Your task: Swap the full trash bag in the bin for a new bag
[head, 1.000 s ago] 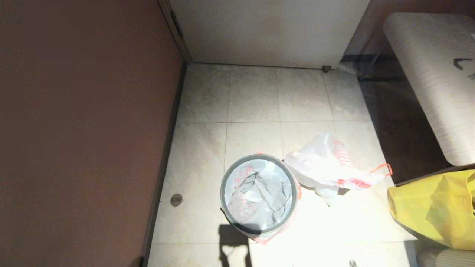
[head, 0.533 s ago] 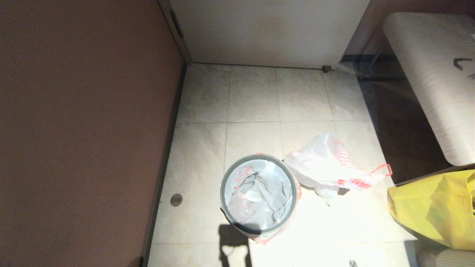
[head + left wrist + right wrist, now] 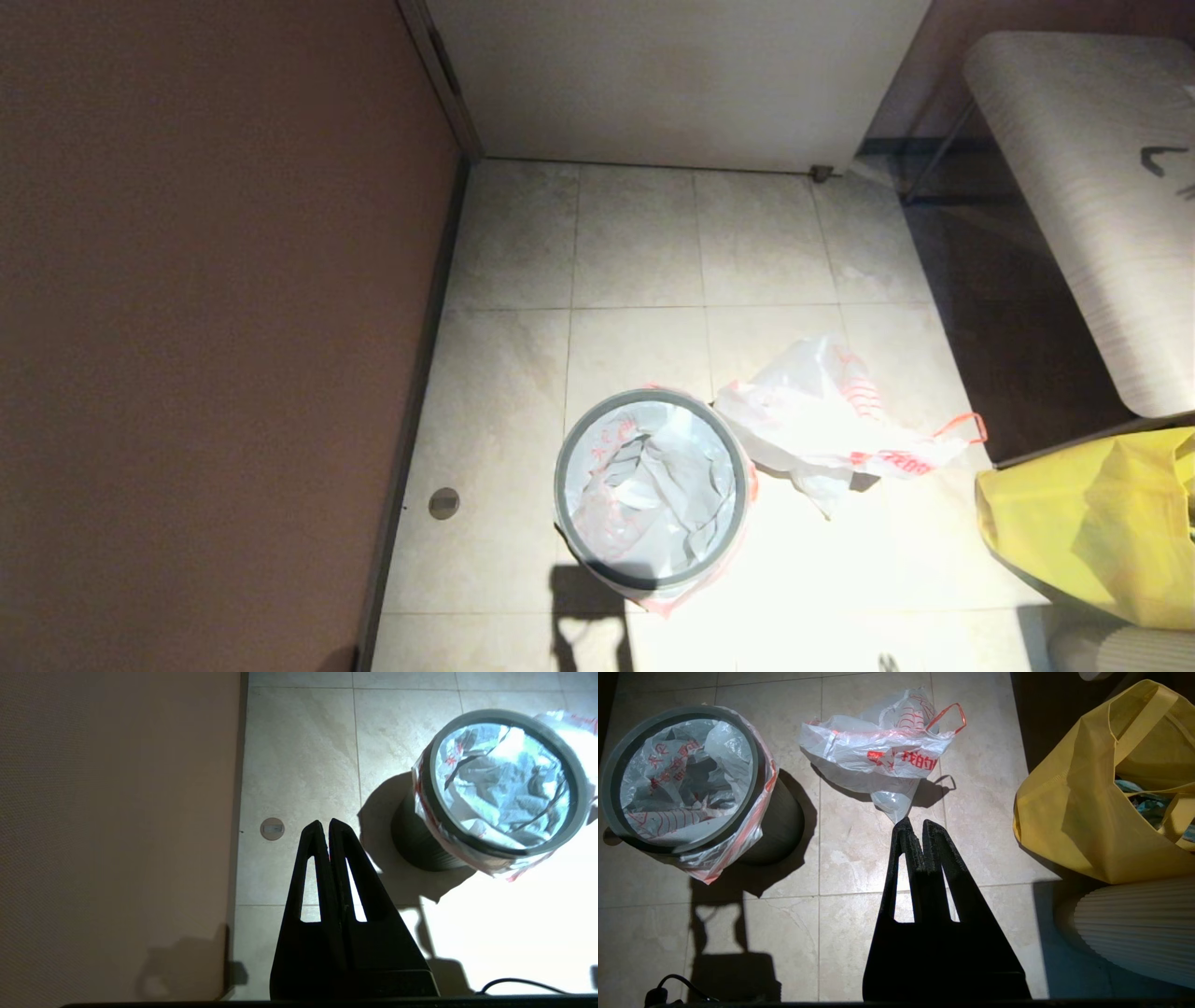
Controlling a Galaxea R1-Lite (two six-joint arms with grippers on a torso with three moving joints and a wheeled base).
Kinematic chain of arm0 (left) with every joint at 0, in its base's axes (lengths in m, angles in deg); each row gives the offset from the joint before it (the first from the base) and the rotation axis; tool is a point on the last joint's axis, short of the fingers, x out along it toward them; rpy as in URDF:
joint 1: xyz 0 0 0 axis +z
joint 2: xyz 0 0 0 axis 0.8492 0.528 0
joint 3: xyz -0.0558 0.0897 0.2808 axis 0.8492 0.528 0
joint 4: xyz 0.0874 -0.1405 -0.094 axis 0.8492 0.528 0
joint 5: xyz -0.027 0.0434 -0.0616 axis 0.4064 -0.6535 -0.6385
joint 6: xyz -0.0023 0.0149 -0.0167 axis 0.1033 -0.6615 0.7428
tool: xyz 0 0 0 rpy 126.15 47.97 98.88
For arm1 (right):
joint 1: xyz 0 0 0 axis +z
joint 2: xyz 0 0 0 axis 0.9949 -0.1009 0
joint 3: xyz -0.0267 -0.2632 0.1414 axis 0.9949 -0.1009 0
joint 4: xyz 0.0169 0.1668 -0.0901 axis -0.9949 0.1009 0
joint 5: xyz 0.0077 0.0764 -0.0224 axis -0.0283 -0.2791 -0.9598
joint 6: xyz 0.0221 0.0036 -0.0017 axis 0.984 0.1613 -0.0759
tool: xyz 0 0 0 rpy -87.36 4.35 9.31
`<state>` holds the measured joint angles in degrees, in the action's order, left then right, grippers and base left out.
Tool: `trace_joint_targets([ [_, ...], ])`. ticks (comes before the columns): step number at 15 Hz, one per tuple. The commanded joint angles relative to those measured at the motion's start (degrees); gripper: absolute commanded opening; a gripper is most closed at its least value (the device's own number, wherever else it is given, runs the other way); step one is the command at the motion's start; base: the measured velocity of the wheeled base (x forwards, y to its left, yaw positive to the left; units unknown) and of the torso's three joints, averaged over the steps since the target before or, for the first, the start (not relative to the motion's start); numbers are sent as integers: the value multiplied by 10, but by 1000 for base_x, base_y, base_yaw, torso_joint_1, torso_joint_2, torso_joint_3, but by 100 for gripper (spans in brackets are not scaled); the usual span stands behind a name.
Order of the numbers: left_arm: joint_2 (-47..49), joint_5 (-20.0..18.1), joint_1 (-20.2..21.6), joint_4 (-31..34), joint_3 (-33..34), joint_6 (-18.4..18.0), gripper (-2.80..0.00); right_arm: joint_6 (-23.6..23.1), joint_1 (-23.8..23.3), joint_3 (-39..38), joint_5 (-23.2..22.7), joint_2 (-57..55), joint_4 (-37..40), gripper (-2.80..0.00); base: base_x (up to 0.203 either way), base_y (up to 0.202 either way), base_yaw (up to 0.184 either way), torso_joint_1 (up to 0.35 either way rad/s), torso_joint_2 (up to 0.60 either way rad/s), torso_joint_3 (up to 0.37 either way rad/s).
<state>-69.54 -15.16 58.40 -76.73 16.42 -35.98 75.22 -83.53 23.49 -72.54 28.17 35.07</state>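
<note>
Home-like indoor corner, beige tiled floor (image 3: 644, 243), brown wall (image 3: 205, 308), white door (image 3: 672, 75), small lined bin (image 3: 651, 492), wood-grain desk (image 3: 1083, 187)

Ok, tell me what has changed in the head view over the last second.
Nothing visibly changed. The bin keeps its white liner, the limp white bag lies on the floor beside it, and the yellow bag sits at the robot's right. Neither end effector enters the head view.
</note>
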Motion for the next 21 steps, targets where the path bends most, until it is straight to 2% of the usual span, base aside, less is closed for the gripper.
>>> trace_joint_targets([
  [1,0,-1,0,0,0,-4,-280,0,0,-1,0,-1,0,-280,0,0,0,0,0,0],
  [21,1,-2,0,-1,0,-1,-280,-1,0,-1,0,-1,0,-280,0,0,0,0,0,0],
])
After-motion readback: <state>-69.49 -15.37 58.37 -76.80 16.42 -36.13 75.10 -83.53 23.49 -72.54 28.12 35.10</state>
